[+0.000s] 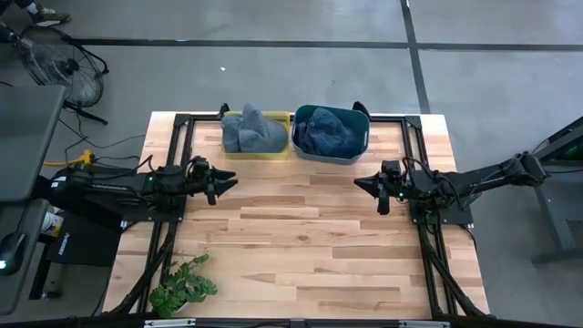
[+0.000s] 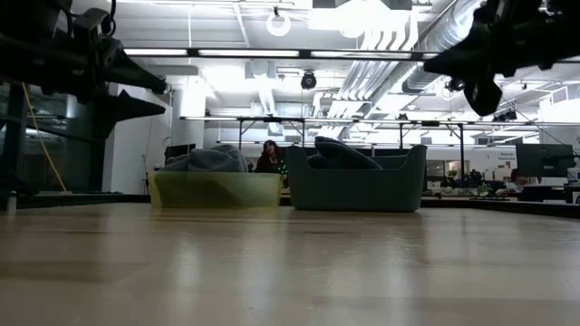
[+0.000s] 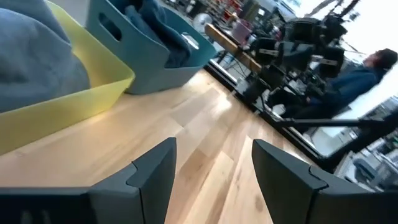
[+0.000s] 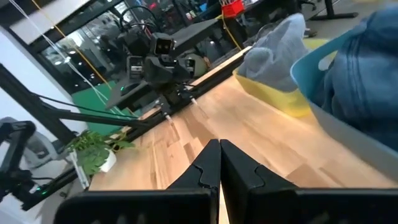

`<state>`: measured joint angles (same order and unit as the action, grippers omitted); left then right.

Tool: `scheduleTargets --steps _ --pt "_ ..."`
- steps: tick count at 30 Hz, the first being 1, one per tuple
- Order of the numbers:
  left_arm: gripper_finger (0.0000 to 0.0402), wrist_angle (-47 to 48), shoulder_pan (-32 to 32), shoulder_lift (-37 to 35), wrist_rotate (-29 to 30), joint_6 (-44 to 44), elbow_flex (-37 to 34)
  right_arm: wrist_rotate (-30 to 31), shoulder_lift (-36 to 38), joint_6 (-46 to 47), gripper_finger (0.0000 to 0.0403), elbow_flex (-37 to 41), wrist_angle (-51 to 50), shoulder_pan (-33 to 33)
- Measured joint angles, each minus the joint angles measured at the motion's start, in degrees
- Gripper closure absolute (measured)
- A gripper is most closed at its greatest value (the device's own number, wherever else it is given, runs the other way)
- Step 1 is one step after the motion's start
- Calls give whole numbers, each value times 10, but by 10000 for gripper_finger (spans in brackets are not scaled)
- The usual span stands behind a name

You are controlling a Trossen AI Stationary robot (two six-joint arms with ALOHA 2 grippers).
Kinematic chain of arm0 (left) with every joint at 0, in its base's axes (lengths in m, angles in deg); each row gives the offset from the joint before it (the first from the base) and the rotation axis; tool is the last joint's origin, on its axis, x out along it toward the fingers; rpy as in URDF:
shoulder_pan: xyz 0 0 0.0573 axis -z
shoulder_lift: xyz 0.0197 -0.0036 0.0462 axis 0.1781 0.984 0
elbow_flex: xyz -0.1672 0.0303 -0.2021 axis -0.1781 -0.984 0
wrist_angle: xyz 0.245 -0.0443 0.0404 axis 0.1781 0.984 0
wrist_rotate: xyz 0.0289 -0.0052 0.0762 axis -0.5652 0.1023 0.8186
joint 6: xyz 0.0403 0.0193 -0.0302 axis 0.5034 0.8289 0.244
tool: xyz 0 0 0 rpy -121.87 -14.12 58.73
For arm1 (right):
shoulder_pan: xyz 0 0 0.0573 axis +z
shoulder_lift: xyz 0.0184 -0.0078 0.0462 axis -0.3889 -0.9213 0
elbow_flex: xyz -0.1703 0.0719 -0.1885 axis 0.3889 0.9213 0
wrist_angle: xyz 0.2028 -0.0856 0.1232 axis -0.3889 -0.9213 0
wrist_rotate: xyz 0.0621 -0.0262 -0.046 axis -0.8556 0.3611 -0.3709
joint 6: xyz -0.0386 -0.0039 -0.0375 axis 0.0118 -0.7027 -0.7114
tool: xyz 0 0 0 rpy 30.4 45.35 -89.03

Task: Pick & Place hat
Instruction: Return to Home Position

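- no hat is lying loose on the bench [image 1: 301,237] as far as i can see. the wood in the middle carries nothing, and the only other thing on it is a little plant [image 1: 182,287] down at the near left corner.
- the blue caps [image 1: 326,135] are piled in the blue bin [image 2: 358,188] at the far edge, a bit right of centre. in the low view the heap pokes up over the rim. can't count how many are in there, it's just a lump of denim-looking fabric.
- just beside it on the left is a yellow bin [image 2: 216,190] with grey hats [image 1: 250,132] heaped in it. can't tell if the two bins actually touch.
- left gripper [image 1: 230,181] hangs over the left side of the bench, pointing in toward the middle. its fingers are spread apart with nothing between them, and its wrist view shows plain wood through the gap.
- right gripper [image 1: 359,183] mirrors it on the right side. its fingers are pressed together and it's carrying nothing.
- both are well apart from the bins and from each other, and the low view shows them up off the wood.
- my read: the sorting itself looks done, and the only thing left is parking the arms. they look close to a rest pose, but i can't say from this whether they're fully there.
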<state>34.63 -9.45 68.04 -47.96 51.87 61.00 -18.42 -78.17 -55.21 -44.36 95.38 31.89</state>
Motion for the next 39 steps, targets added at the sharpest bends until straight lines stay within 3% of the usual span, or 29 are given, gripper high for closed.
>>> scheduleTargets --steps 10,19,25,30,39 --pt "193 7 0 -17 5 40 -1 18 98 9 403 70 16 13" --pt "193 -30 0 -63 6 3 -54 21 168 -27 403 86 11 13" --pt "193 -16 0 -70 13 -2 -55 -33 182 -67 403 86 11 5" --pt "193 21 0 -66 12 -13 -52 -85 181 -173 403 86 -1 -10" --pt "193 24 0 -69 -10 -13 -42 -94 181 -183 403 137 37 -47"
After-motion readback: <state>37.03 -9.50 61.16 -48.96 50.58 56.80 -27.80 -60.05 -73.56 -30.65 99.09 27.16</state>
